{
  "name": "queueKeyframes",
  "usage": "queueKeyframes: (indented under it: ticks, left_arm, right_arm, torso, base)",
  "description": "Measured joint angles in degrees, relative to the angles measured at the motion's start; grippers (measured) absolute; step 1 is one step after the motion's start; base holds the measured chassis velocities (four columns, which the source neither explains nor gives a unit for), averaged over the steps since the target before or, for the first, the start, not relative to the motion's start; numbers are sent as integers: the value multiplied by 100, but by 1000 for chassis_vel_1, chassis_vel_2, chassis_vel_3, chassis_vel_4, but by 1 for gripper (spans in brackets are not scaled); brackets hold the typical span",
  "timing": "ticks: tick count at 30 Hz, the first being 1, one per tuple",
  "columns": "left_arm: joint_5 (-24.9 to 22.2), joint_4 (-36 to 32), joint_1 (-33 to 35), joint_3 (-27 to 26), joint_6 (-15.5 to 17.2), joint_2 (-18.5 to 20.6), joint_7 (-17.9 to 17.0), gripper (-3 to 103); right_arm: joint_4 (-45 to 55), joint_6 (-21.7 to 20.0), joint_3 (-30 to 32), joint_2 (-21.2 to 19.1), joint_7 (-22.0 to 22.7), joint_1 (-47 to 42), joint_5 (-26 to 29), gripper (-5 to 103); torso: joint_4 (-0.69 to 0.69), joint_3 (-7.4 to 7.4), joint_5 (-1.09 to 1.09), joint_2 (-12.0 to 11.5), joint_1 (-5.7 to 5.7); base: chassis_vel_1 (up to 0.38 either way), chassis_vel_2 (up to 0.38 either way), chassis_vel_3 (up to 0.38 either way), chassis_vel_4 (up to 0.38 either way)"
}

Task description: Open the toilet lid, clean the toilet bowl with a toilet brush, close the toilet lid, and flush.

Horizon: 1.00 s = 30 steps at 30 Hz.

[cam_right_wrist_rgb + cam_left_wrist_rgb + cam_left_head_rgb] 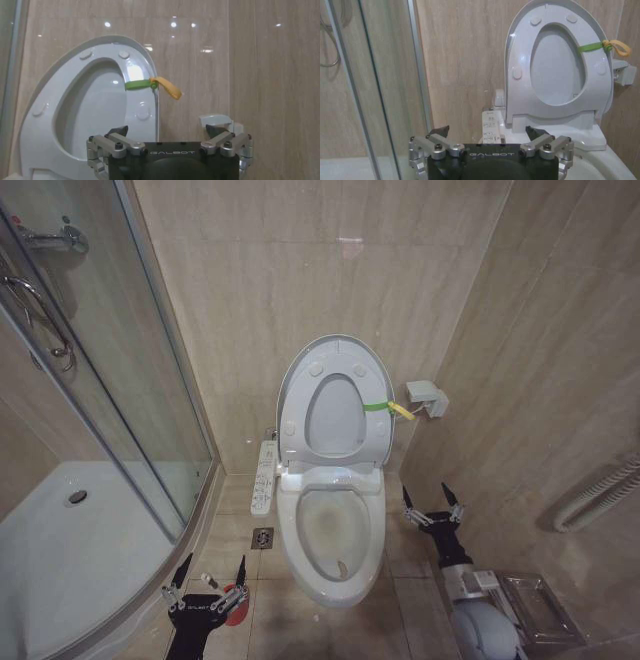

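The toilet lid [333,420] stands upright against the back wall, and the white seat ring [300,405] is raised in front of it. A green strap with a yellow tag [390,408] hangs on the ring. Below, the toilet bowl [335,535] lies uncovered, with yellowish staining inside. My left gripper [213,565] is open on the left of the bowl, well above the floor. A red round piece [234,597] shows by its finger; the toilet brush is hidden. My right gripper [426,492] is open beside the bowl's right side. The wrist views show the lid [557,67] [95,97] ahead of the open left gripper [487,131] and the open right gripper [166,129].
A curved glass shower screen [120,380] and white shower tray [60,550] fill the left. A control panel [265,475] juts out at the toilet's left, and a floor drain [262,537] lies beside it. A small wall box [427,398], a ribbed hose [600,495] and a metal tray [530,605] are at the right.
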Motion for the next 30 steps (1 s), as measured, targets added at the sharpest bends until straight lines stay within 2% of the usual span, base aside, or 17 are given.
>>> queueKeyframes:
  ticks: [5, 12, 21, 30]
  left_arm:
    - [0, 0, 0, 0, 0, 0, 0, 99]
    - [0, 0, 0, 0, 0, 0, 0, 99]
    - [0, 0, 0, 0, 0, 0, 0, 99]
    - [0, 0, 0, 0, 0, 0, 0, 99]
  right_arm:
    - [168, 166, 28, -2, -229, -194, 181, 100]
    - [356, 279, 82, -16, -215, -361, 153, 100]
    - [983, 259, 205, -59, -366, -713, 57, 100]
    - [1173, 287, 428, -137, -521, -830, 48, 100]
  torso:
    - [0, 0, 0, 0, 0]
    - [0, 0, 0, 0, 0]
    - [0, 0, -1, 0, 0]
    - [0, 0, 0, 0, 0]
  base:
    - [0, 0, 0, 0]
    - [0, 0, 0, 0]
    - [0, 0, 0, 0]
    - [0, 0, 0, 0]
